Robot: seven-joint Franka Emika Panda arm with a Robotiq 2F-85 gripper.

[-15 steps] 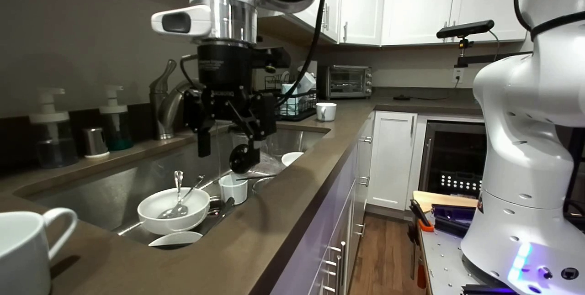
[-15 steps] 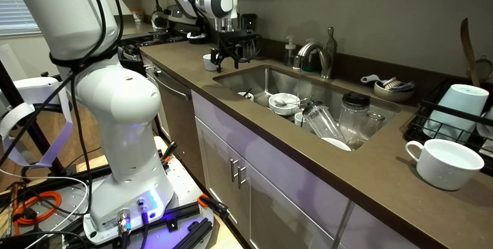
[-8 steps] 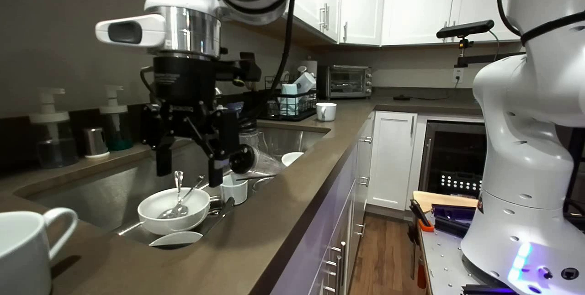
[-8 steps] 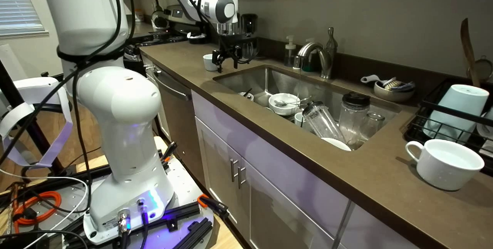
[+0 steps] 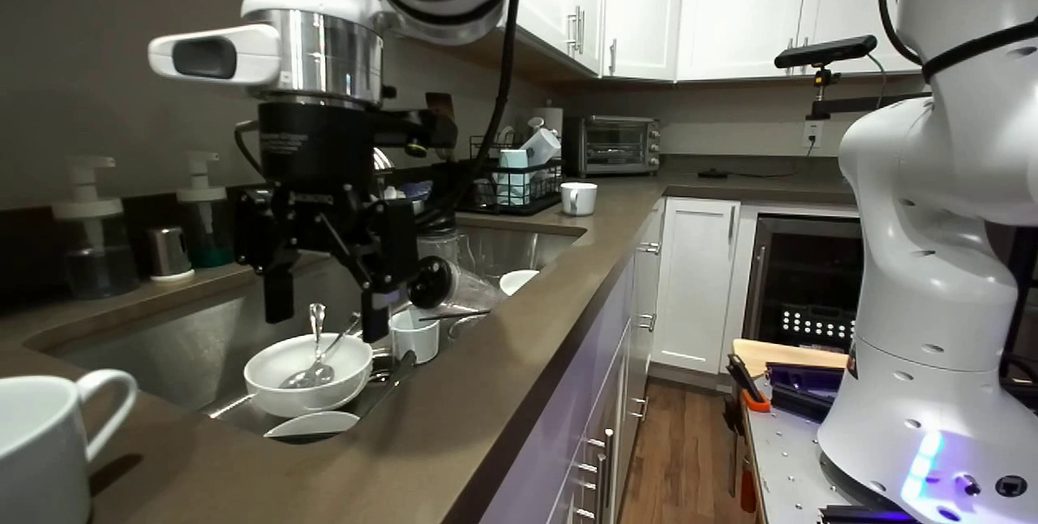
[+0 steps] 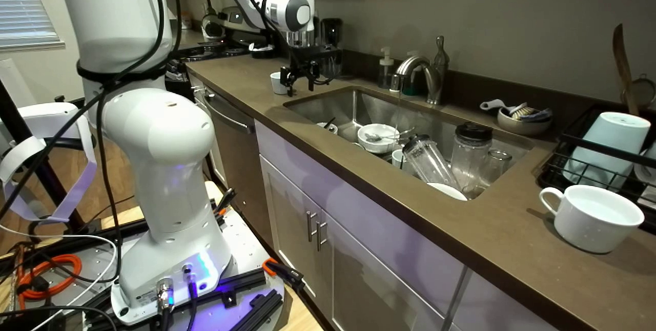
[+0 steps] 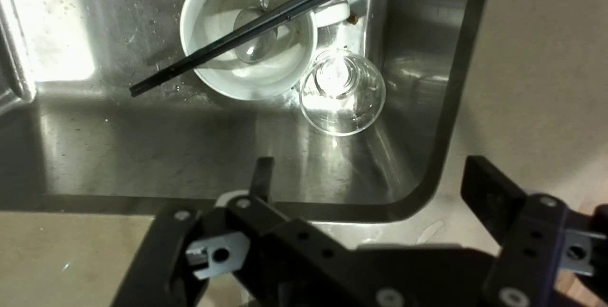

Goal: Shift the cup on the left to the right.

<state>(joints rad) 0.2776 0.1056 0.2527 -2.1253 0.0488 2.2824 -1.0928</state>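
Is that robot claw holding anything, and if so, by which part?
Nothing is held: the gripper is open, its jaws apart with nothing gripped between them.

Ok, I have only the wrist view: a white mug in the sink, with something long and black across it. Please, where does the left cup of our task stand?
Observer: In both exterior views, the left cup stands on the counter, past the end of the sink.
Operator: Thank you. Does the gripper touch it?
Observer: No. In an exterior view the gripper is plainly apart from it.
Operator: And is there something on the right to be careful of?
Observer: Yes, another white mug stands by the dish rack.
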